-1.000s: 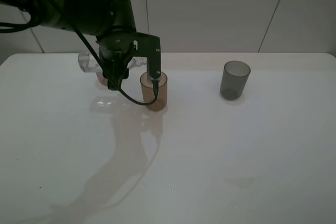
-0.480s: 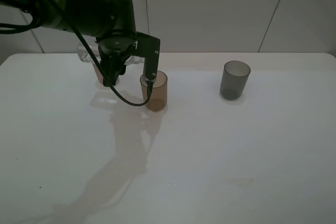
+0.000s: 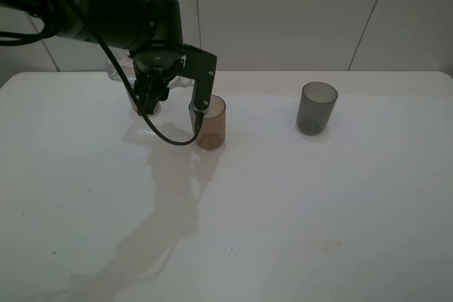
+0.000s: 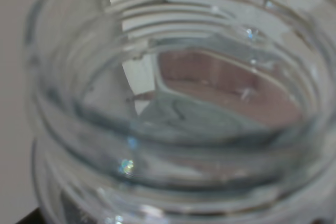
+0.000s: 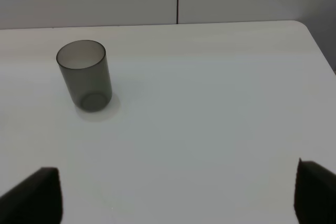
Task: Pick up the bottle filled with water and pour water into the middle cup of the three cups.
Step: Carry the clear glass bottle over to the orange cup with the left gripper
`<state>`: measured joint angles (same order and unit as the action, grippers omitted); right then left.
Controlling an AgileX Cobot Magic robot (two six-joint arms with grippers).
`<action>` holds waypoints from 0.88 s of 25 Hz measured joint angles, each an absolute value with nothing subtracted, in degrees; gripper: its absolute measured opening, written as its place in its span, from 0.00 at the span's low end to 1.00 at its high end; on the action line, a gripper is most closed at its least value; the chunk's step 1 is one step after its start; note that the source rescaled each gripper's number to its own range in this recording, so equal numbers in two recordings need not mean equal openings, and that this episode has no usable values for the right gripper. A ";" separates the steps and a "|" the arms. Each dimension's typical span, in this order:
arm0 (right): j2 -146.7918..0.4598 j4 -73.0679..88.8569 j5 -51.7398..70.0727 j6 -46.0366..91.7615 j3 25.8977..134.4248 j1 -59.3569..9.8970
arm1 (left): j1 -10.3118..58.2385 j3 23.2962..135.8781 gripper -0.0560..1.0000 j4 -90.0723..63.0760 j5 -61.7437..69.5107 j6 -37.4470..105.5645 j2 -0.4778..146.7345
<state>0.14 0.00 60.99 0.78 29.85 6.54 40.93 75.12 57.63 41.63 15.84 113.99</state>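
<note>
Bottle (image 4: 173, 148) is up off the desk (image 3: 297, 217), tipped nearly flat in my L jaws, which are clamped shut on its body. The L wrist cam looks straight into the open threaded neck. Pick-up is done, by my read. The pour is not: in the high cam the neck end sits just beside the amber middle cup (image 3: 211, 122), to its left and not clearly over the rim. I see no stream and can't tell if any water is in the cup. Left to do, I reckon: bring the mouth over that rim, tip further, and pour w/o splashing. The bottle lies crosswise thru the jaws, its clear ends poking out either side under the L arm (image 3: 106, 12). Grey cup (image 5: 85, 74) stands well apart on the right, nothing touching it. Pink cup is hidden behind the arm. R jaws hang wide open over bare desk, holding nothing, grey cup ahead of them.
</note>
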 joint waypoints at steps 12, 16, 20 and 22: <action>0.14 0.00 60.99 0.78 29.85 6.54 | 41.85 75.12 0.06 59.91 40.53 19.37 113.99; 0.14 0.00 60.99 0.78 29.85 6.54 | 41.90 75.12 0.06 60.24 40.49 21.29 113.99; 0.14 0.00 60.99 0.78 29.85 6.54 | 41.89 75.12 0.06 60.42 40.43 23.10 113.99; 0.14 0.00 60.99 0.78 29.85 6.54 | 41.89 75.12 0.06 60.60 40.43 23.53 113.99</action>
